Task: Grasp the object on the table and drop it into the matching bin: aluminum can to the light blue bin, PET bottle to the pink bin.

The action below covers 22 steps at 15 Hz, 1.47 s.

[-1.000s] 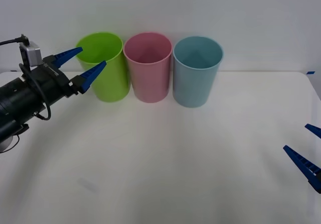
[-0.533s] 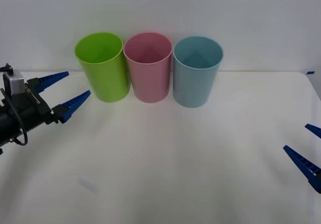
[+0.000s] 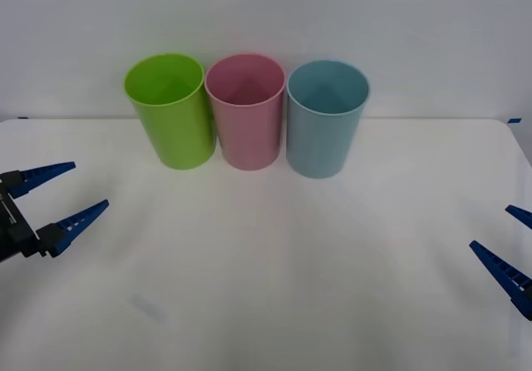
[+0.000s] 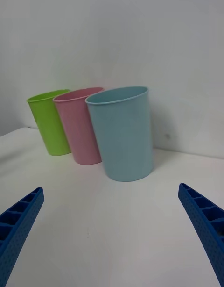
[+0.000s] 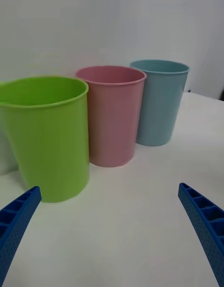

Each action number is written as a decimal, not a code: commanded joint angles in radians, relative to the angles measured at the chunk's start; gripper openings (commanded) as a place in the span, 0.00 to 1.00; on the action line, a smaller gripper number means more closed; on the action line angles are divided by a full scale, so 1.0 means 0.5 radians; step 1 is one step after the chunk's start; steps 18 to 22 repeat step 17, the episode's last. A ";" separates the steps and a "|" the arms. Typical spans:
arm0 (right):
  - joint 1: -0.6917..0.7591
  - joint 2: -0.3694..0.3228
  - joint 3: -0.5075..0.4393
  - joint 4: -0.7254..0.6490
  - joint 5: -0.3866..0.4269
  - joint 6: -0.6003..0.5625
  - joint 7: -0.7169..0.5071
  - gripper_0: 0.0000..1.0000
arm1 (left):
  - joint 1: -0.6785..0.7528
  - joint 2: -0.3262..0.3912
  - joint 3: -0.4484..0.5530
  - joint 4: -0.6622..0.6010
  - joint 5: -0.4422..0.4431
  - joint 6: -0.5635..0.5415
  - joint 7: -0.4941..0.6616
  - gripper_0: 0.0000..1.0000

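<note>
Left tool (image 3: pixel 65 195) sat released at 9 o'clock; swinging inward risked toppling the green bin (image 3: pixel 170 109)

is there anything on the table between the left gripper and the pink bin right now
Nothing visible lies on that stretch of the table. The left gripper sits open and raised at the table's left side. The lime green bin stands touching the pink bin on its left, close beside a straight path.

No legible text or markings
</note>
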 commanded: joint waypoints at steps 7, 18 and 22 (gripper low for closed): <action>0.000 0.000 0.000 0.000 0.000 0.000 0.000 1.00 | 0.109 0.000 0.184 0.333 0.034 -0.275 -0.167 1.00; 0.000 0.000 0.000 0.000 0.000 0.000 0.000 1.00 | 0.128 -0.003 0.187 0.333 0.074 -0.330 -0.130 1.00; 0.000 0.000 0.000 0.000 0.000 0.000 0.000 1.00 | 0.128 -0.003 0.187 0.333 0.074 -0.330 -0.130 1.00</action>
